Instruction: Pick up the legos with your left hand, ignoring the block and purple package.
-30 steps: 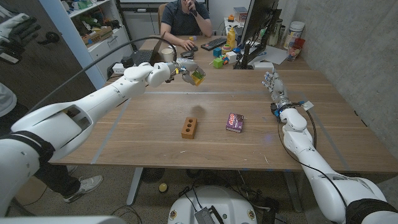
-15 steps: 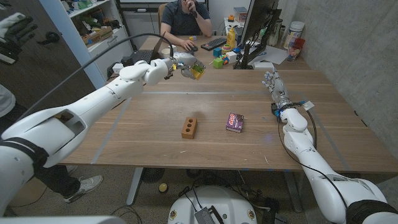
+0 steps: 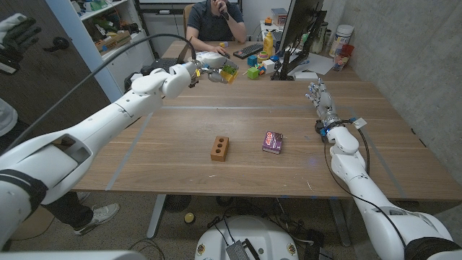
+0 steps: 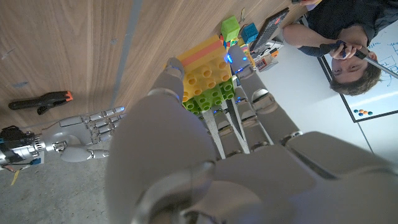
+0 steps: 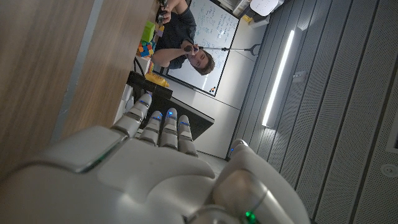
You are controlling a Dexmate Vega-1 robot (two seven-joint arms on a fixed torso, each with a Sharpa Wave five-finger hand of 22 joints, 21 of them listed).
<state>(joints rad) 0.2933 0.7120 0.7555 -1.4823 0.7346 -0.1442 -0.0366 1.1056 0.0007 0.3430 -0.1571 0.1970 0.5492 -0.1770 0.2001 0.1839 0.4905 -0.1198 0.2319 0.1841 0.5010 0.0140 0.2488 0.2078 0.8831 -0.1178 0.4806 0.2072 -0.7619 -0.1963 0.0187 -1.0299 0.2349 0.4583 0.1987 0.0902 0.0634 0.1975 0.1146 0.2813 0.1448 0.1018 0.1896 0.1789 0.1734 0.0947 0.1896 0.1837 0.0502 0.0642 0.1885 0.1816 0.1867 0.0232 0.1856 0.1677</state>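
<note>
Across the wide brown wooden table (image 3: 216,115) the robot's long white left arm (image 3: 108,119) reaches from the near left corner to the far edge. At its end the grey left hand (image 3: 209,74) is raised above the far side of the table, fingers wrapped around a small stack of yellow, green and orange plastic legos (image 3: 229,71). From the left wrist camera the legos (image 4: 208,78) sit between the curled fingers (image 4: 252,109) and the thumb, green bricks nearest the palm, yellow above them, orange at the outer end; the stack's long axis seems to run outward along the fingers, away from the palm, though the hand (image 4: 205,162) covers its base.

On the right side the right hand (image 3: 318,100) stands with fingers straight, close together and pointing away from the robot, holding nothing; the right wrist camera shows the same hand (image 5: 149,162) from behind, with fingertips (image 5: 168,115) side by side.

Near the table's middle lies a small brown rectangular block with three holes (image 3: 219,148), and just to its right, apart from it, a flat purple package (image 3: 272,141). A seated person (image 3: 214,18) is behind the table's far edge.
</note>
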